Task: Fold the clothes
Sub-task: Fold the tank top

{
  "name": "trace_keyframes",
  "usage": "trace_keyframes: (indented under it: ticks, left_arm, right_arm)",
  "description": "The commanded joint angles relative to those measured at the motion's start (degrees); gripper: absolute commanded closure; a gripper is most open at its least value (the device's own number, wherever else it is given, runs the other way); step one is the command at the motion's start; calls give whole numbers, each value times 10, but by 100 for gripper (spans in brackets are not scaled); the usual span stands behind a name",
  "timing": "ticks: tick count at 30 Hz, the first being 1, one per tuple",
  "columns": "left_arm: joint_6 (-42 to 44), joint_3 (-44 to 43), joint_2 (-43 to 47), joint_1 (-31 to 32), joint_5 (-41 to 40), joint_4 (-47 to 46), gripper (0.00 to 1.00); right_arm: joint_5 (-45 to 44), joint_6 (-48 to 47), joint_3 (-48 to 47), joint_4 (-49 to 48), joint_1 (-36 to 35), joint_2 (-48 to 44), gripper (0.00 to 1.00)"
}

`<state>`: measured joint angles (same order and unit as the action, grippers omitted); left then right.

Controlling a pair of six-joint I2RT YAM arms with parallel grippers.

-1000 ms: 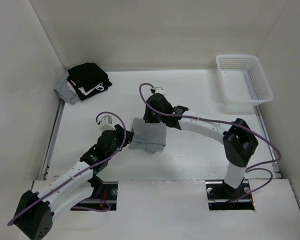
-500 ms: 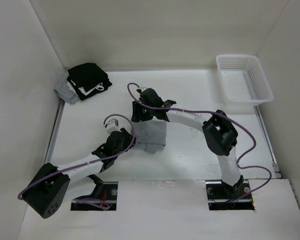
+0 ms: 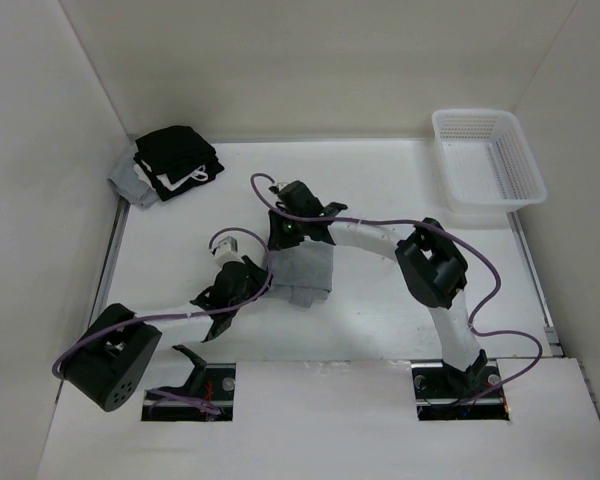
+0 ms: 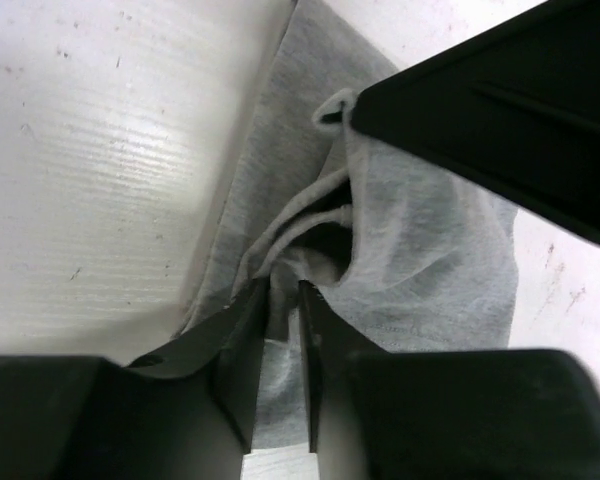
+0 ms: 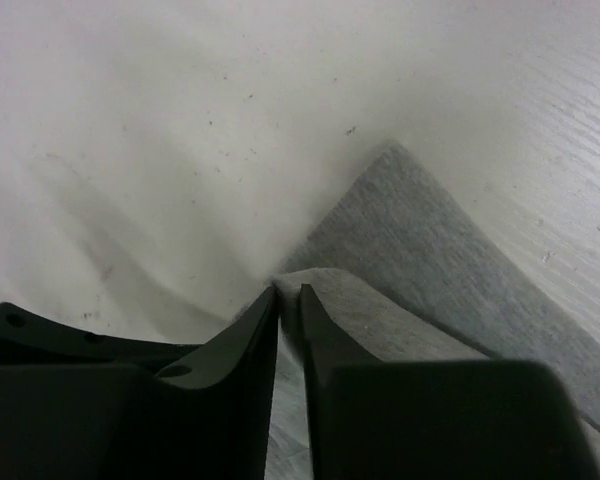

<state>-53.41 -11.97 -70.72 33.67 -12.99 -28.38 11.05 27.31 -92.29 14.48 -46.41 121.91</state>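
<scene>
- The right gripper [image 5: 290, 298] is now sitting at the far left corner of the grey garment [image 3: 304, 270]. A second ago it was just a little further right, so that arm has been shifting slightly to the left, its elbow coming in with it.
- Its fingers [image 5: 242, 340] are pressing almost together, with a thin lip of grey knit nipped between them at the corner.
- The left gripper [image 4: 283, 296] is lying low against the near left edge of the garment. That arm has been dropping and stretching flat along the table [image 3: 380, 315] over the same second.
- Its fingers [image 4: 238, 345] are likewise closing to a narrow slit, pinching a bunched fold of the fabric where several layers are showing.
- The garment itself is hardly shifting: it is lying as a compact, already doubled rectangle near the middle of the table, well apart from the black pile [image 3: 178, 160] in the far left corner and the white basket [image 3: 525, 170] at far right.
- To my eye both hands are taking hold of the left side together, which looks like the set-up for another fold across, or for lifting the bundle away.
</scene>
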Motion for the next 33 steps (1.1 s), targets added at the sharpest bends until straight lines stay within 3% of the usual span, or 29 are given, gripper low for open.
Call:
trace_keyframes:
  ticks: [1, 5, 11, 18, 21, 26, 33]
  left_arm:
    - [-10, 14, -8, -2, 10, -45, 84]
    - [-13, 22, -4, -3, 10, -44, 90]
    - [-23, 34, 50, -4, 7, -22, 93]
    - [-27, 32, 66, -15, 0, -6, 93]
    - [-35, 28, 56, -20, 3, -2, 93]
    - [-63, 42, 72, -23, -1, 10, 94]
    - [-71, 56, 128, -40, 1, 42, 93]
  right_arm:
    - [3, 2, -20, -29, 8, 7, 87]
    - [-12, 17, -21, -50, 15, -1, 93]
    - [-52, 34, -32, -73, 28, 0, 92]
    - [-58, 39, -75, -75, 29, 68, 91]
    - [-60, 45, -86, -92, 28, 84, 82]
    - [-58, 49, -62, -112, 28, 51, 56]
    - [-86, 77, 142, -215, 68, -149, 47]
